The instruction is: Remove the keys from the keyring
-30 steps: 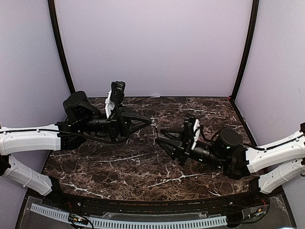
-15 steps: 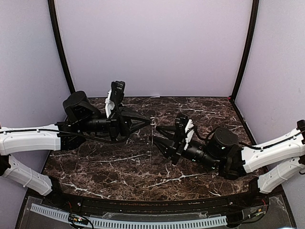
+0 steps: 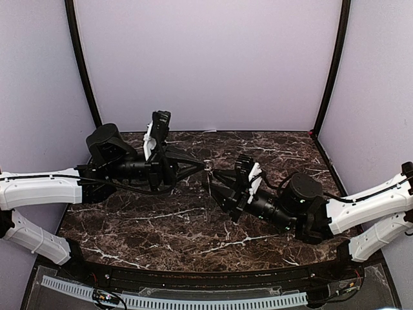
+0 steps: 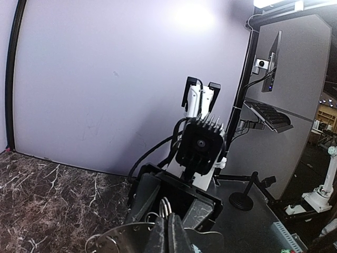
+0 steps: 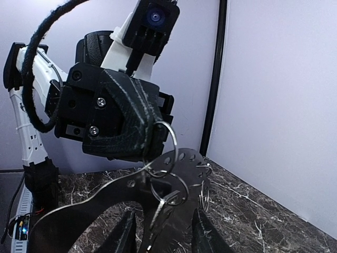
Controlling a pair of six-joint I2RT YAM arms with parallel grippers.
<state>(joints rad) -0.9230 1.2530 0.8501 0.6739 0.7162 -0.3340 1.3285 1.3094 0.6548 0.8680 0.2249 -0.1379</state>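
The worktop (image 3: 161, 226) is dark brown marble with white veins; the keyring (image 5: 188, 167) is silvery grey; the walls (image 3: 206, 64) are pale lilac.

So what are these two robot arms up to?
They meet above the dark marble table. The left gripper is clamped on a flat metal keyring, holding it in the air. The right gripper is open, straddling a key that hangs from the keyring. The key is not yet off.
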